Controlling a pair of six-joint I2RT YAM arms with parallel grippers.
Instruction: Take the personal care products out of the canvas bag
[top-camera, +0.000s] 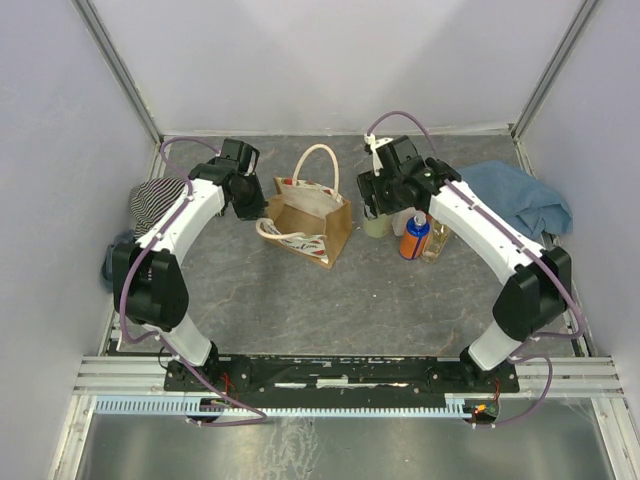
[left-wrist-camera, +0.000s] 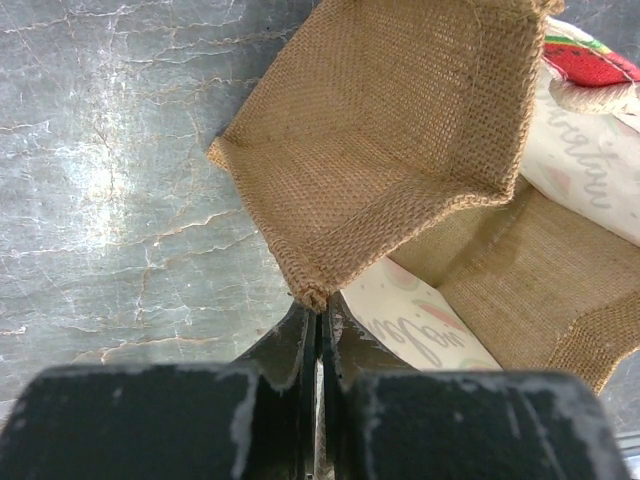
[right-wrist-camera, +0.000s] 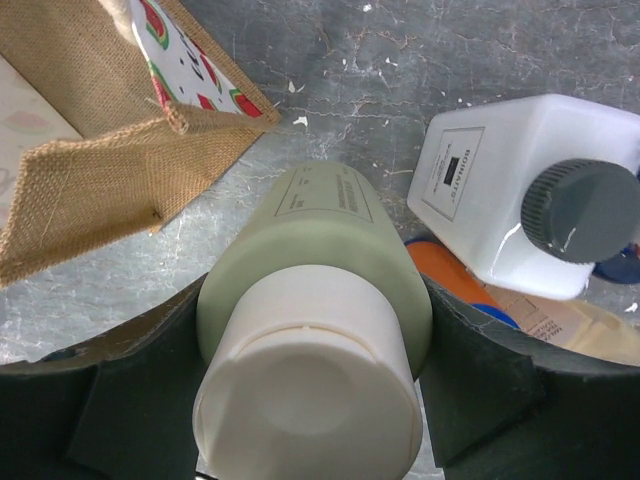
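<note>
Bottles gather right of centre in the overhead view, and the right gripper (right-wrist-camera: 315, 400) is over them with its jaws clamped on either side of the pale green bottle (right-wrist-camera: 318, 270). It holds the bottle upright, cream cap toward the wrist camera, just beside the others. Whether the base touches the table (top-camera: 250, 300) yet, I cannot tell. Look at the company it has: the white bottle (right-wrist-camera: 520, 190) with its dark cap at the upper right of the wrist view, the orange bottle (right-wrist-camera: 455, 280) tucked below it, and a clear yellowish bottle (right-wrist-camera: 590, 335) at the right edge. All three are out on the table, clustered apart from the bag. Over on the other side, the left gripper (left-wrist-camera: 318, 320) is closed, pinching the burlap rim of the canvas bag (left-wrist-camera: 400, 130) at a corner. My read is that it pins the bag down and holds the mouth open so the other arm can lift things out freely. The bag sits at the centre of the overhead frame, mouth gaping, and what shows of its inside from the left wrist is bare burlap with no bottle visible, though the lower part hides behind the fingers. The blue cloth (top-camera: 520, 195) lies at the upper right and the striped garment (top-camera: 158, 200) at the far left, both out of play. By the look of it, the green one may well be the last item out.
</note>
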